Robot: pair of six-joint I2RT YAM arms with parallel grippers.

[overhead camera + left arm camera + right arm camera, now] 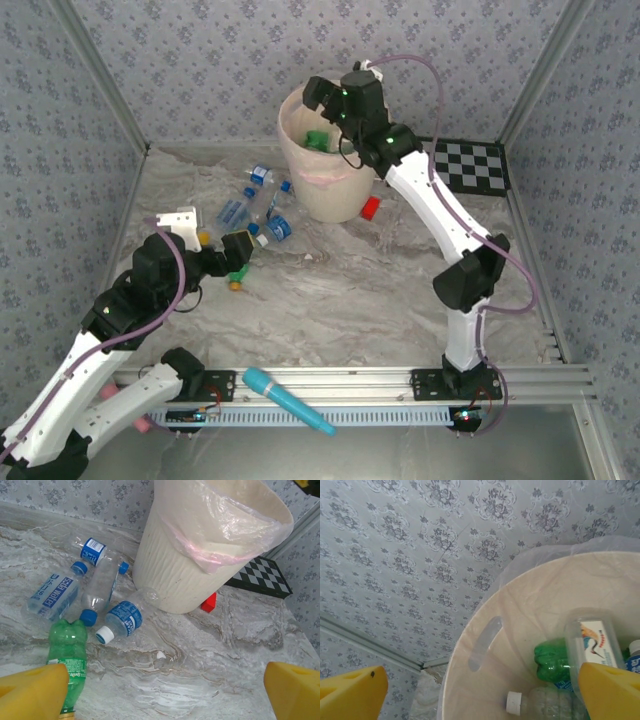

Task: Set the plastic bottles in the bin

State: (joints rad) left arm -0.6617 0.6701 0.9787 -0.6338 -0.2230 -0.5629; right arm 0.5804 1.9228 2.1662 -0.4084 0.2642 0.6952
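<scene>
Yellow fingers [31,694] of the left jaws frame the bottom corners of the left wrist view. They are spread wide with nothing between them, hanging over the marbled bench [210,655]. Just beyond them a green bottle [67,655] lies on its side. Past it is a loose cluster of clear blue-labelled bottles [125,617], four as far as I can count, reaching to the foot of the bin [165,565]. A small red block [210,602] sits against the bin's other side.

The right jaws are spread just as wide and empty, with one finger [612,692] poised over the bin's mouth. Inside the bin lie a second green bottle [554,660], a clear labelled bottle [592,642] and a white-capped bottle [540,704].

The task looks partly done: several bottles are binned, and at least five are left on the bench.
</scene>
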